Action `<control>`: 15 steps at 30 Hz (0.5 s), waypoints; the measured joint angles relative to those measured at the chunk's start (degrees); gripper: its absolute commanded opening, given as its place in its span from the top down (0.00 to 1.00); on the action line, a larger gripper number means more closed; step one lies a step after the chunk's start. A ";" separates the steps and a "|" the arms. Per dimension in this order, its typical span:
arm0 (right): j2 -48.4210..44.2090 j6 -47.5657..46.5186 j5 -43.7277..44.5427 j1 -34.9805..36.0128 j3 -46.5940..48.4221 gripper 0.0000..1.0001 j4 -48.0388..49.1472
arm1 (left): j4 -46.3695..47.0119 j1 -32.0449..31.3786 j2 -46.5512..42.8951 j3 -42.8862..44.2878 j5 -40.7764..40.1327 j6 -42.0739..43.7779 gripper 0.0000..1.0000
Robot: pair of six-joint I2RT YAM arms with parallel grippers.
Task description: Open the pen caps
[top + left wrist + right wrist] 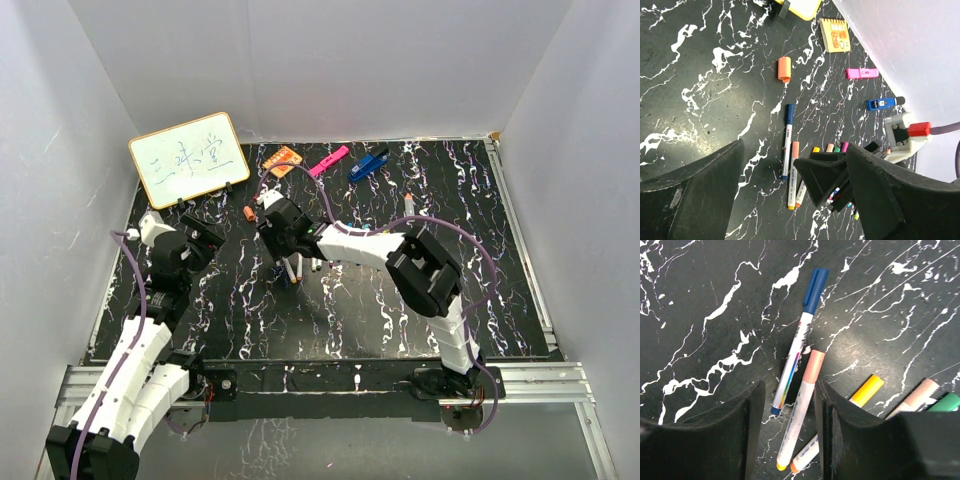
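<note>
The right arm (370, 245) stretches leftward, right gripper (790, 385) pointing down, jaws narrowed astride a pen (795, 430) lying on the table (500, 300), its peach cap (813, 366) on. The left gripper (795, 145) hovers beside, spread wide.

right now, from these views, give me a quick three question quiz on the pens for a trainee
1. True or false: the blue-capped pen has its cap on.
2. The pen centred between the right arm's jaws has which cap: A peach, B green, C purple?
3. Fill in: the loose cap lying apart from the pens is ____ in colour.
Key: 1 true; 2 A; 3 orange.
</note>
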 measured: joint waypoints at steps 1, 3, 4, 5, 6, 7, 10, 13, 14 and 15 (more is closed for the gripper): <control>0.46 0.00 -0.02 0.31 0.26 0.61 -0.15 | -0.17 0.00 -0.92 -0.26 -0.55 -0.24 0.19; 1.03 0.00 -0.09 0.70 0.68 0.62 -0.44 | -0.83 0.02 -2.01 -0.57 -1.29 -0.50 0.19; 1.29 0.00 -0.09 0.81 1.05 0.62 -0.57 | -1.16 0.02 -2.19 -0.57 -1.55 -0.61 0.19; 1.66 0.00 -0.11 0.90 1.66 0.62 -0.66 | -1.33 0.02 -2.21 -0.57 -1.75 -0.66 0.18; 2.05 0.00 -0.09 0.96 2.32 0.62 -0.68 | -1.53 0.02 -2.21 -0.57 -1.92 -0.68 0.18; 2.47 0.02 -0.09 1.11 2.93 0.62 -0.66 | -1.88 0.02 -2.21 -0.59 -2.01 -0.68 0.18; 3.65 0.02 -0.02 1.42 4.15 0.63 -0.63 | -2.43 0.02 -2.21 -0.59 -2.05 -0.72 0.18; 4.68 0.07 0.17 1.68 4.37 0.64 -0.72 | -2.54 0.02 -2.27 -0.59 -2.05 -0.68 0.18; 4.92 0.07 0.24 1.75 4.37 0.64 -0.81 | -2.56 0.02 -2.29 -0.61 -2.05 -0.68 0.18; 5.16 0.07 0.33 1.86 4.37 0.64 -0.98 | -2.64 0.02 -2.32 -0.61 -2.05 -0.66 0.18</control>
